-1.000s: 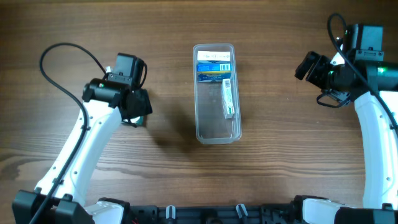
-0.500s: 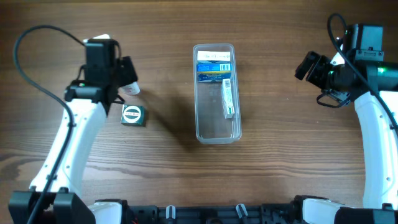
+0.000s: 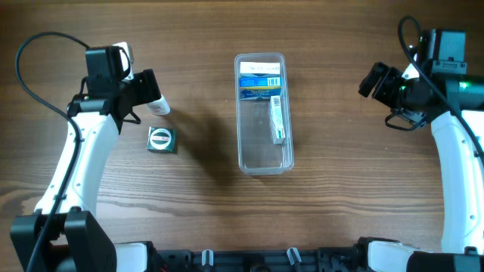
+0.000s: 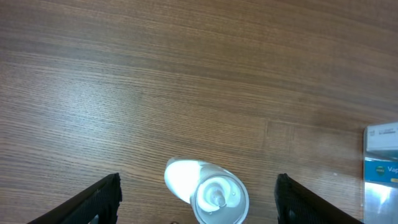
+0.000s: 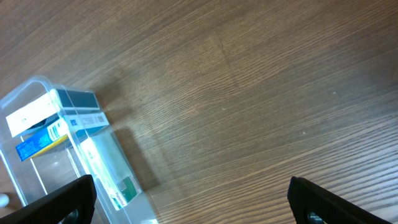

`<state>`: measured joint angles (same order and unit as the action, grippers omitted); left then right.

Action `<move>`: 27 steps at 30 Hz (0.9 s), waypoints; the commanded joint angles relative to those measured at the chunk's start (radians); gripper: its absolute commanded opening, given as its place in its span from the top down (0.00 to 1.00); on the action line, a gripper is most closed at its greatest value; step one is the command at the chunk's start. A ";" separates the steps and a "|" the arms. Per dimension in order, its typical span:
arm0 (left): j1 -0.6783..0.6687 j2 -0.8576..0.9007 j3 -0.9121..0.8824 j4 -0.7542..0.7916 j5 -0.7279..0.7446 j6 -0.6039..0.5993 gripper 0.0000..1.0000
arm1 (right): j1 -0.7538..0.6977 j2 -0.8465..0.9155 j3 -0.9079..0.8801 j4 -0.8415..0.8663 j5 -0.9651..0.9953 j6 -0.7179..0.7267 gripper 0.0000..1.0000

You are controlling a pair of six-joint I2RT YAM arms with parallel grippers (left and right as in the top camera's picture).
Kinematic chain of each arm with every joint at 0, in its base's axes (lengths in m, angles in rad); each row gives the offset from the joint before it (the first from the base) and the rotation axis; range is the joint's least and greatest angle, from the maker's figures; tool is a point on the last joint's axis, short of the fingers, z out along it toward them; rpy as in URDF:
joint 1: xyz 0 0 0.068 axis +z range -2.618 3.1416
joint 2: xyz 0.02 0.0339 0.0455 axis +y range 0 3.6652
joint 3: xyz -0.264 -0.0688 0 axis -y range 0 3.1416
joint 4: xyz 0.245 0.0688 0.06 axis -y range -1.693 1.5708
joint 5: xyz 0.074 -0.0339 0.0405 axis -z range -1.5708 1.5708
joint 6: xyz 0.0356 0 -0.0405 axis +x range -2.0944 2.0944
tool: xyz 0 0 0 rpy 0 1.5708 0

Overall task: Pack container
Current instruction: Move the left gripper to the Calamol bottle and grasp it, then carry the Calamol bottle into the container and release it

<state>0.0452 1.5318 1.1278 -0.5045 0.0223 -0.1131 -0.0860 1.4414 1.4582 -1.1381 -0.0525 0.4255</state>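
Though unreadable (blurred), blue label (image 3: 260, 81) inside container (image 3: 261, 157).

A brown wooden table (image 3: 340, 189), its grain running left to right, fills the overhead frame. 3 things lie directly on it. The long clear container (image 3: 262, 113) sits at centre, its long sides running top to bottom. At centre left is a small dark square box (image 3: 161, 140) with a round white face. Just above that, a little apart, is a small white-capped bottle (image 3: 158, 106) (only partly in view).
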 commanded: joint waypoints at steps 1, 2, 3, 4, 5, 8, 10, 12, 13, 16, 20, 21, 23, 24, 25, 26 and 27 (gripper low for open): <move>-0.004 0.060 0.014 -0.002 0.044 0.036 0.21 | -0.003 0.006 -0.003 0.001 -0.017 -0.004 0.00; -0.004 0.075 0.014 -0.005 0.068 0.065 0.25 | -0.003 0.006 -0.003 0.001 -0.017 -0.004 0.00; -0.004 0.084 0.014 -0.007 0.071 0.083 0.27 | -0.003 0.006 -0.003 0.001 -0.017 -0.004 0.00; -0.004 0.089 0.014 -0.007 0.070 0.084 0.28 | -0.003 0.006 -0.003 0.001 -0.017 -0.004 0.00; -0.004 0.093 0.014 -0.004 0.070 0.084 0.30 | -0.003 0.006 -0.003 0.001 -0.016 -0.004 0.00; -0.004 0.093 0.014 0.008 0.071 0.109 0.44 | -0.003 0.006 -0.003 0.001 -0.016 -0.004 0.00; -0.004 0.093 0.014 0.008 0.070 0.110 0.47 | -0.003 0.006 -0.003 0.001 -0.016 -0.004 0.00; -0.004 0.093 0.014 0.011 0.071 0.133 0.55 | -0.003 0.006 -0.003 0.001 -0.017 -0.004 0.00; -0.004 0.093 0.014 0.015 0.068 0.137 0.61 | -0.003 0.006 -0.003 0.001 -0.016 -0.004 0.00; -0.005 0.091 0.015 0.016 0.067 0.137 0.69 | -0.003 0.006 -0.003 0.001 -0.016 -0.004 0.00; -0.018 0.070 0.034 0.005 0.067 0.137 0.76 | -0.003 0.006 -0.003 0.001 -0.017 -0.004 0.00; -0.027 0.059 0.047 -0.010 0.066 0.137 0.76 | -0.003 0.006 -0.003 0.001 -0.016 -0.004 0.00; -0.054 0.031 0.089 -0.055 0.063 0.137 0.76 | -0.003 0.006 -0.003 0.001 -0.017 -0.004 0.00; -0.071 0.017 0.115 -0.083 0.063 0.137 0.77 | -0.003 0.006 -0.003 0.001 -0.016 -0.004 0.00; -0.093 0.006 0.143 -0.116 0.063 0.142 0.77 | -0.003 0.006 -0.003 0.001 -0.016 -0.004 0.00; -0.119 -0.003 0.176 -0.160 0.063 0.159 0.78 | -0.003 0.006 -0.003 0.001 -0.017 -0.004 0.00; -0.153 -0.009 0.217 -0.214 0.043 0.163 0.79 | -0.003 0.006 -0.003 0.001 -0.017 -0.004 0.00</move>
<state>-0.0383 1.5925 1.2247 -0.6506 0.0738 0.0181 -0.0860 1.4418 1.4582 -1.1381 -0.0525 0.4255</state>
